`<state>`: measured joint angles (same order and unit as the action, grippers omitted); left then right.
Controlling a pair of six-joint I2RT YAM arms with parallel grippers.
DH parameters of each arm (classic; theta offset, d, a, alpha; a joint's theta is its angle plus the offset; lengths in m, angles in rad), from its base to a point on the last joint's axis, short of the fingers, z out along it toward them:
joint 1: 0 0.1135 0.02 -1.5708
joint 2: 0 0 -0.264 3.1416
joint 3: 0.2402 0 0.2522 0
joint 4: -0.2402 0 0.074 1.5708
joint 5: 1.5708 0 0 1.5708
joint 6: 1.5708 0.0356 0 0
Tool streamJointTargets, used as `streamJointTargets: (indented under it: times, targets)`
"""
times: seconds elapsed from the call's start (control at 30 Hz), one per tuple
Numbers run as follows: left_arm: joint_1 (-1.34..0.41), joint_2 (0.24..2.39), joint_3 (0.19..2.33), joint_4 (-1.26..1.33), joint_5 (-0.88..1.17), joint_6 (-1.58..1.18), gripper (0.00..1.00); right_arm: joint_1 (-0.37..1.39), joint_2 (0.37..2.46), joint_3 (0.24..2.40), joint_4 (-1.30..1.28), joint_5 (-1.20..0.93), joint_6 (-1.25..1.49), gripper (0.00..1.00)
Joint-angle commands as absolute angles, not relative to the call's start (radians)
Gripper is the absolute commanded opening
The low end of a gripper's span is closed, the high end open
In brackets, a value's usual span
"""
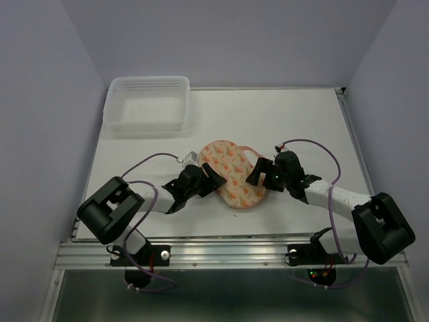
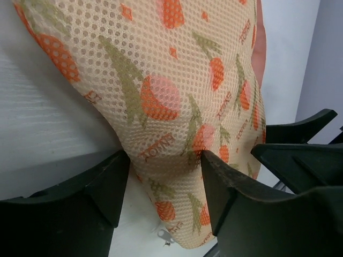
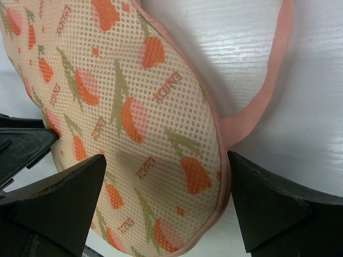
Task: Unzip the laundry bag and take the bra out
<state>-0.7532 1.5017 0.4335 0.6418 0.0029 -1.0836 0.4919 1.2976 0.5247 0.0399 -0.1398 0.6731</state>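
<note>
L hand (image 2: pixel 163 160) is closing on a fold of the peach-pink, orange-printed mesh laundry bag (image 1: pixel 231 174), mid white counter (image 1: pixel 281 114). R hand (image 3: pixel 166 166) spread wide, straddling bag's pink-trimmed end w/o gripping.

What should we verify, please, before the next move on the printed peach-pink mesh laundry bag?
1. Peach-pink printed mesh laundry bag lies between both arms: ok.
2. Left end effector firmly grips the bag's edge, a finger either side: cannot tell.
3. Right end effector open, straddling the bag: ok.
4. Small metal tab, seemingly the zip pull, grasped: not ok, neither end effector holds it.
5. Zip opened: cannot tell.
6. Bra in sight: not ok, none shows.
</note>
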Motion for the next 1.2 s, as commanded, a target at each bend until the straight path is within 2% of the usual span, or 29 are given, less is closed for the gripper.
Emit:
streamJointTargets:
  times: [0.0,0.1,0.13,0.2,0.23,0.3,0.5,0.8,1.0,1.17]
  targets:
    - [-0.767,1.511,0.448,0.729,-0.005,-1.101,0.55,0.491,1.255,0.531,0.098,-0.152,0.666,1.00]
    - [-0.769,1.505,0.448,0.732,-0.005,-1.104,0.41,0.491,1.243,0.526,0.097,-0.147,0.657,1.00]
    - [-0.770,1.497,0.448,0.730,-0.005,-1.104,0.31,0.491,1.236,0.526,0.092,-0.144,0.652,1.00]
    - [-0.770,1.486,0.448,0.730,-0.005,-1.104,0.19,0.491,1.226,0.528,0.077,-0.129,0.640,1.00]
    - [-0.770,1.474,0.448,0.730,-0.005,-1.104,0.08,0.491,1.212,0.531,0.068,-0.124,0.635,1.00]
    - [-0.770,1.459,0.449,0.729,-0.005,-1.120,0.00,0.491,1.197,0.538,0.036,-0.110,0.611,1.00]
    - [-0.773,1.407,0.508,0.677,-0.028,-1.160,0.00,0.491,1.069,0.560,-0.077,-0.068,0.534,0.97]
    - [-0.778,1.431,0.669,0.529,-0.175,-1.195,0.00,0.491,0.868,0.554,-0.135,-0.020,0.494,0.90]
    - [-0.788,1.505,0.764,0.500,-0.190,-1.230,0.00,0.491,0.842,0.515,-0.051,-0.173,0.497,0.79]
    - [-0.814,1.555,0.836,0.427,-0.212,-1.250,0.00,0.532,0.893,0.491,0.046,-0.209,0.514,0.67]
